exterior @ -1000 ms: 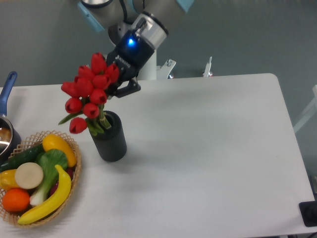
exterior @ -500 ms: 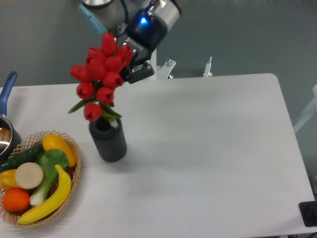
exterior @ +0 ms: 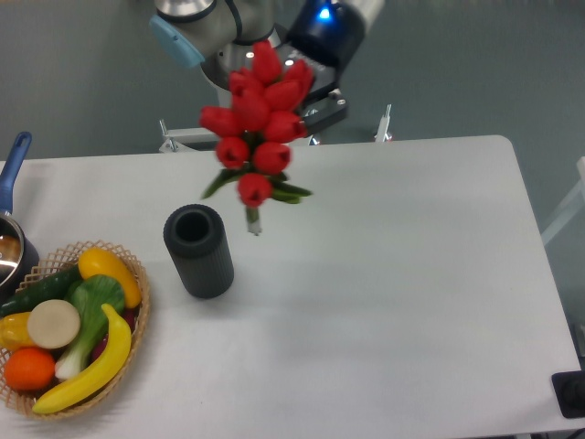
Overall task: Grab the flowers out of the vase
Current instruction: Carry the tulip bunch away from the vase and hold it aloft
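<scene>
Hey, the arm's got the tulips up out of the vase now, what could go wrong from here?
1. The gripper seems to hold the tulips by the bud end, with the stems dangling; the bunch might slip or shed a stem.
2. The stem tips hang just right of the vase; a swing left could clip its rim and tip it.
3. The wicker basket of toy produce sits close beside the vase, so a toppled vase could roll into it.

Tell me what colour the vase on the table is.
Dark grey with fine ribbing; the vase shows clearly in the fixed camera view.
</scene>
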